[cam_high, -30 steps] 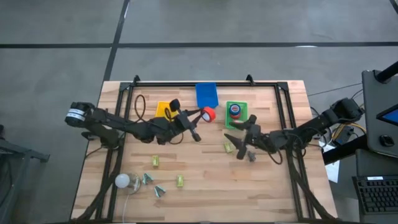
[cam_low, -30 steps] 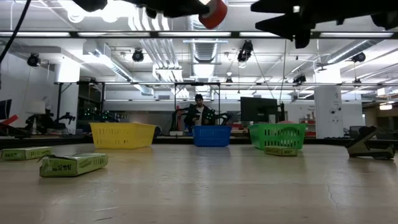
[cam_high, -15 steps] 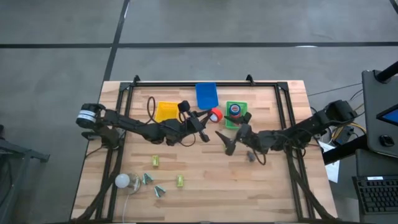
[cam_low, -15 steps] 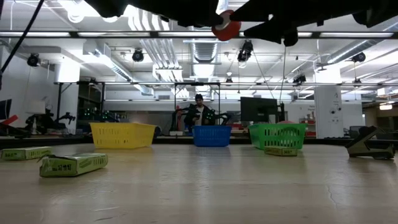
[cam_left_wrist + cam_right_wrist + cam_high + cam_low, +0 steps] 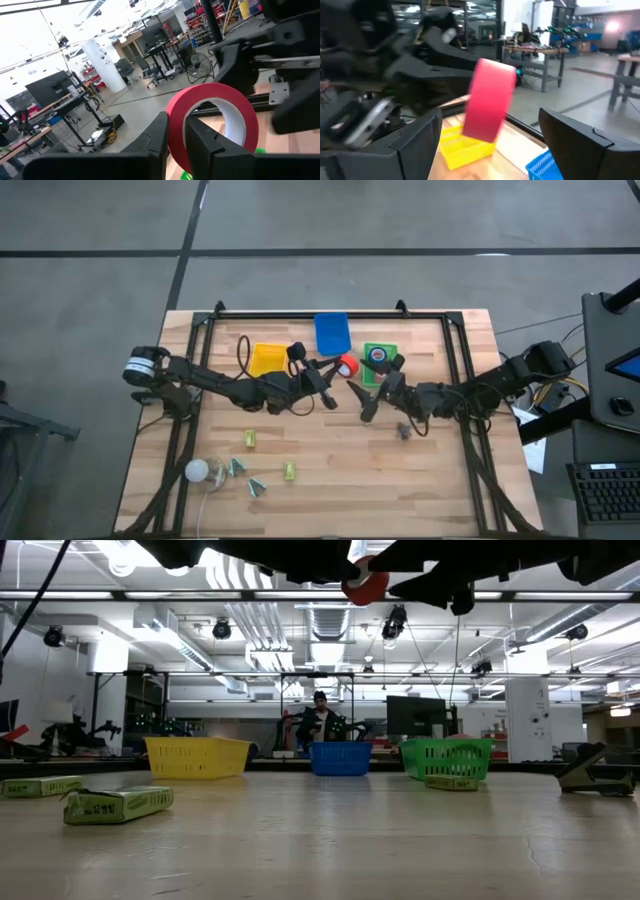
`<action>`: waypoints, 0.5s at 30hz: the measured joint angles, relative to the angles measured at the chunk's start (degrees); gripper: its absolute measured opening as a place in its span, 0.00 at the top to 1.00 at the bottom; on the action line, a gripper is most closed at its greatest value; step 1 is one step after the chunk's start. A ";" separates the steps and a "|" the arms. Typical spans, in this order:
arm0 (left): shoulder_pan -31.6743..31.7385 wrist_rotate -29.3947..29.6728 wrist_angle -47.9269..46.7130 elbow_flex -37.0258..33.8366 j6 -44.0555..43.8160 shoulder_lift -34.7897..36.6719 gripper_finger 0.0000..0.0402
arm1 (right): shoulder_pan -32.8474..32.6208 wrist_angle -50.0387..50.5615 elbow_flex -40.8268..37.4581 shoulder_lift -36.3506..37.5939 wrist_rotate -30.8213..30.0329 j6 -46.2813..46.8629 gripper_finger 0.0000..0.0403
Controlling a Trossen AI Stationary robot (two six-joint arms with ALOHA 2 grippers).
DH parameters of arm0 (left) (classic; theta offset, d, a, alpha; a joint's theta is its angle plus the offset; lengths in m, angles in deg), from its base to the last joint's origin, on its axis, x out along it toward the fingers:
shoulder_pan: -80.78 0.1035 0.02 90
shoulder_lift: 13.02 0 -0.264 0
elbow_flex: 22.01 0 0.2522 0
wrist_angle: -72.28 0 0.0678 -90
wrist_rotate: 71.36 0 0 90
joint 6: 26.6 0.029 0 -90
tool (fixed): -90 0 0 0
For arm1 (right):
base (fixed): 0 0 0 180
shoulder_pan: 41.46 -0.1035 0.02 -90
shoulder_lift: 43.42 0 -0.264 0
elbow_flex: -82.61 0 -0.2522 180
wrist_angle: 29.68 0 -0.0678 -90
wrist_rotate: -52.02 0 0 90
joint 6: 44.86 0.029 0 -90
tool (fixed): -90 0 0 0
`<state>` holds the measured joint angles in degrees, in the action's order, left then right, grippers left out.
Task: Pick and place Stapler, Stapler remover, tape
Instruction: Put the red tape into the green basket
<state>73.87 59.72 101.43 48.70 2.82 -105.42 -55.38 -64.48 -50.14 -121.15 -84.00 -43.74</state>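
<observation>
Red tape roll (image 5: 347, 365) clamped in my left gripper (image 5: 338, 367), now held just beside green tray (image 5: 380, 350). My right gripper (image 5: 358, 402), jaws apart, has closed in alongside; handover looks next.

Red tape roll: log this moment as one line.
left hand: shut on red tape roll, held aloft | right hand: open, facing roll | green tray: holds tape

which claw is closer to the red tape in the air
Left. The left claw is shut on the red tape, holding it above the table beside the green tray. The right claw is open, just short of the tape, not touching it.
</observation>
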 joint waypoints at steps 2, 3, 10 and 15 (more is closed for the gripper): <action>0.00 0.00 -0.01 0.00 0.09 -0.02 0.87 | 0.79 0.19 -0.11 -0.02 0.54 0.39 0.20; 0.00 0.00 -0.04 0.00 0.10 -0.02 0.87 | 1.07 0.14 -0.13 -0.02 1.18 0.40 0.20; 0.02 -1.40 -0.40 0.00 0.59 -0.04 0.87 | 1.41 -0.11 -0.11 -0.02 2.74 1.08 0.34; 0.10 -2.89 -0.45 -0.02 0.56 -0.04 0.87 | 1.88 -0.04 -0.13 -0.02 3.42 0.68 0.51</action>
<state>73.96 56.83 100.98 48.68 3.38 -105.46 -53.50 -64.52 -50.27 -121.18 -80.58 -43.06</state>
